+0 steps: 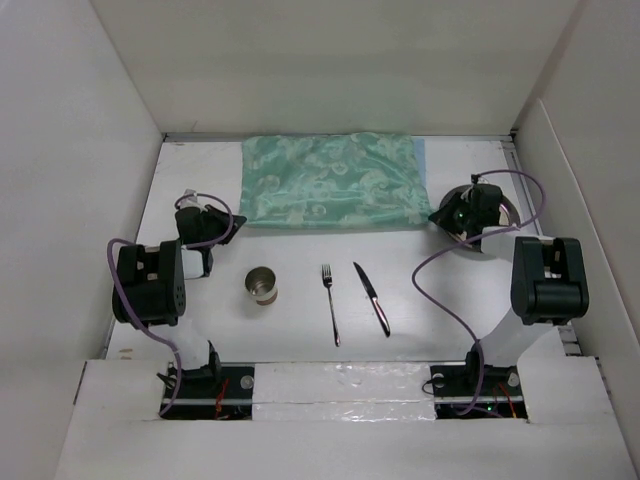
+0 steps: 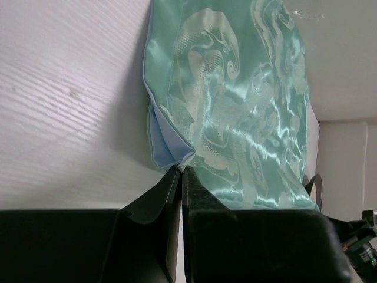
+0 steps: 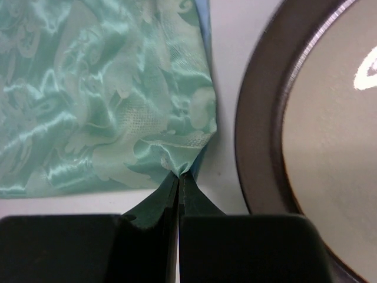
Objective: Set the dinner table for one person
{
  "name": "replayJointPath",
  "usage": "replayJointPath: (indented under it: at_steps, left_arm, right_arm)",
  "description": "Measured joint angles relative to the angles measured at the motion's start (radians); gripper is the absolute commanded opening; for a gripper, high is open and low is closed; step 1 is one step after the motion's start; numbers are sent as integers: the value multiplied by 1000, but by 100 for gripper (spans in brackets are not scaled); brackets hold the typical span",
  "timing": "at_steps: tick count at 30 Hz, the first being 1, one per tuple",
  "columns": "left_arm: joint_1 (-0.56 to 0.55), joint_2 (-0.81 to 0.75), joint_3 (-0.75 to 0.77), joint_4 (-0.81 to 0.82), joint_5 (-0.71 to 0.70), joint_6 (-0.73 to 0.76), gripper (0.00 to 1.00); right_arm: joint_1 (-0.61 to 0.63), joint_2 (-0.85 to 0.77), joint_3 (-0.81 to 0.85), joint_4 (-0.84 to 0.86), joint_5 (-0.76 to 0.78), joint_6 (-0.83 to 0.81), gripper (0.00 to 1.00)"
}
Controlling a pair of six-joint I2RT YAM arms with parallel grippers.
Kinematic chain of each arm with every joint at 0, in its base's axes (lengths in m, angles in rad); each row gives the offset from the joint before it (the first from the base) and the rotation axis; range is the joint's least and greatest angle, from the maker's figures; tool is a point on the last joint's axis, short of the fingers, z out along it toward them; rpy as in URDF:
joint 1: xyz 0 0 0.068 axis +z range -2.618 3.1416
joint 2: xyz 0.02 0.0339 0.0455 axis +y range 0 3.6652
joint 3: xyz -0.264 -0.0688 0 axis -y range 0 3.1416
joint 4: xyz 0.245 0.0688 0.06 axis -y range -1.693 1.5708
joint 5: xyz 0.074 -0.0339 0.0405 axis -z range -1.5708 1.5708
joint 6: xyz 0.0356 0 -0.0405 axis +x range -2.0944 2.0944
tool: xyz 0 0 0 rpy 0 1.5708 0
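The large matte white tabletop [image 1: 290,340], walled by white panels, fills the top view and carries everything else. A green patterned satin cloth [image 1: 330,180] with a pale blue underside lies flat along the far edge, about midway between the far corners.

The left fingers [image 2: 159,200] are closed together on the cloth's near-left corner, where the blue underside folds up at their tips. The right fingers [image 3: 153,203] are likewise pressed together, pinching the cloth's near-right corner, which bunches at their tips.

Just beside that corner, toward the right edge, sits a round plate with a dark rim and a tan centre [image 3: 253,130], partly hidden under the right arm in the top view.

Nearer the near edge, apart from the cloth, stand in a row a small upright metal cup [image 1: 262,285] on the left, a silver fork [image 1: 330,305] in the middle, and a silver knife [image 1: 371,298] on the right.
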Motion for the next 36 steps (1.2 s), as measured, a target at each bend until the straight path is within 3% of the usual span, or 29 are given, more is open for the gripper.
replayJointPath:
  at_steps: [7,14,15,16,19,21,23,26,30,31,32,33,36]
  left_arm:
    - [-20,-138,-114,21,-57,-29,0]
    - [-24,-179,-128,-42,-120,-35,0]
    - [-24,-180,-130,-55,-127,-38,4]
    - [-24,-182,-132,-67,-132,-40,21]
    - [-23,-192,-138,-96,-156,-51,49]
    - [-23,-201,-141,-111,-168,-62,61]
    - [-23,-253,-146,-128,-179,-72,62]
    - [-23,-346,-146,-146,-195,-83,61]
    - [-23,-503,-146,-155,-201,-100,46]
    - [-23,-543,-143,-161,-196,-104,26]
    - [-24,-580,-135,-170,-185,-107,8]
    - [-25,-613,-121,-173,-174,-104,0]
    - [-80,-689,-29,-266,-126,-62,0]
  right_arm:
    - [-32,-23,-108,10,0,18,0]
    - [-32,-80,-146,11,0,29,0]
    - [-32,-92,-155,16,0,29,0]
    - [-32,-104,-166,18,0,31,5]
    - [-32,-150,-202,22,16,37,24]
    - [-34,-186,-221,18,30,42,35]
    - [-37,-232,-234,11,40,42,42]
    - [-37,-326,-237,-15,66,43,55]
    - [-37,-461,-249,-31,106,41,56]
    - [-37,-498,-261,-37,128,42,35]
    - [-37,-536,-277,-47,179,49,0]
    - [-37,-581,-299,-48,181,49,0]
    - [-53,-669,-344,-79,286,77,0]
